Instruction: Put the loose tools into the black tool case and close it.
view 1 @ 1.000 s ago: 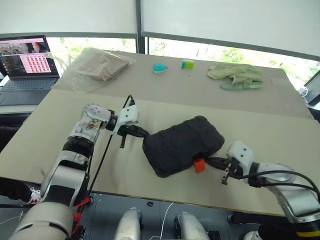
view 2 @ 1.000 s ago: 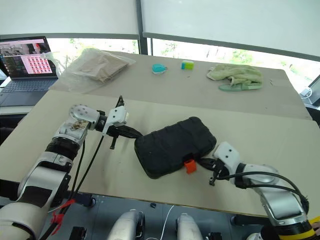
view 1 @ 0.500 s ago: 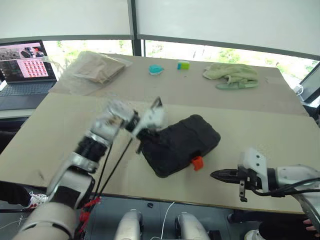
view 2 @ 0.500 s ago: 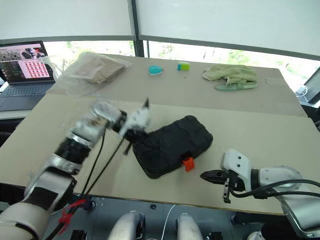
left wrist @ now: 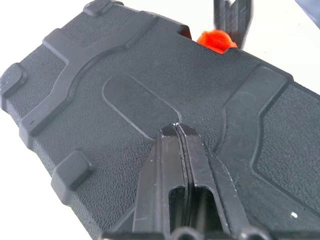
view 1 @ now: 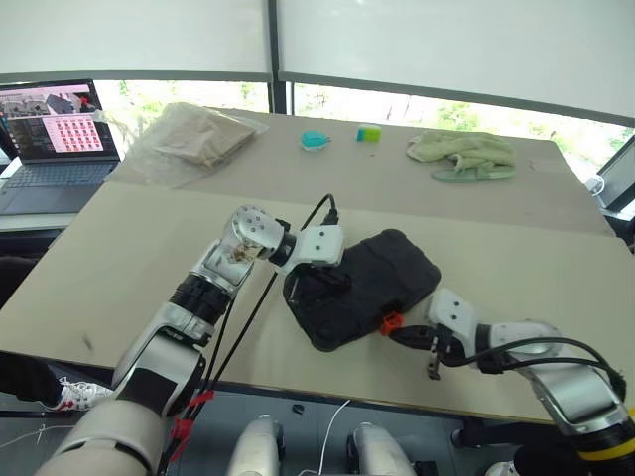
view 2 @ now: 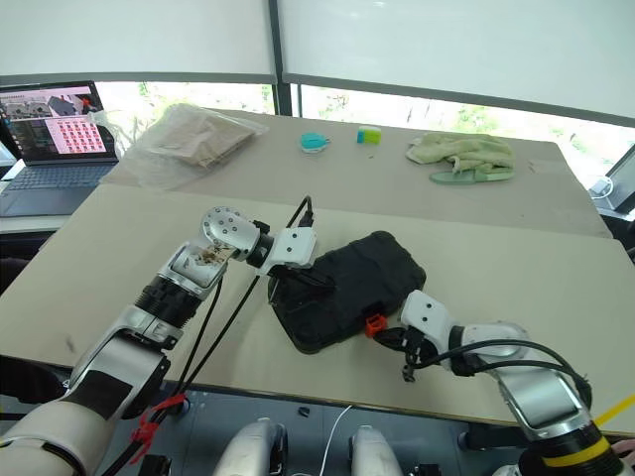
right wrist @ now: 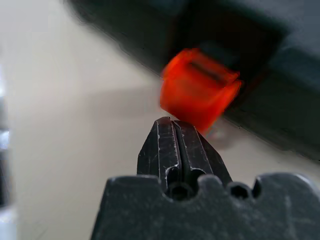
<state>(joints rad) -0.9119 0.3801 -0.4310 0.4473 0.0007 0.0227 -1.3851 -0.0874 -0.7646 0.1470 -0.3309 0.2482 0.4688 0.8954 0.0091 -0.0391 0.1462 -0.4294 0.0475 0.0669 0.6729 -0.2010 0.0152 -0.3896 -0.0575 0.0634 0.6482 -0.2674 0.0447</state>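
Left tool [left wrist: 176, 131]: fingers pressed together, nothing between them, tip down on the textured lid of the black tool case [view 1: 362, 288] near its left end; right tool [right wrist: 172, 127]: fingers likewise pressed together and empty, tip just short of the orange latch [right wrist: 199, 95], whether touching cannot be told; seen from the head, right tool [view 1: 397, 333] low over the surface [view 1: 119, 258], pointing at the latch [view 1: 391, 321] on the case's near edge.

Black tool case: lid down, lying askew near the middle of the tan surface, long side running from near left to far right, latch facing the near edge; moulded ribs and raised corner blocks across the lid; no loose tools visible on the surface around it.

Farther out, across a seam in the surface: clear plastic bag [view 1: 189, 139] with beige contents at far left; small teal object [view 1: 316, 139] and a small green-and-blue object [view 1: 368, 132] side by side near the middle; crumpled green cloth [view 1: 464, 154] at far right; open laptop [view 1: 52, 134] on a separate desk at the left edge, screen lit.
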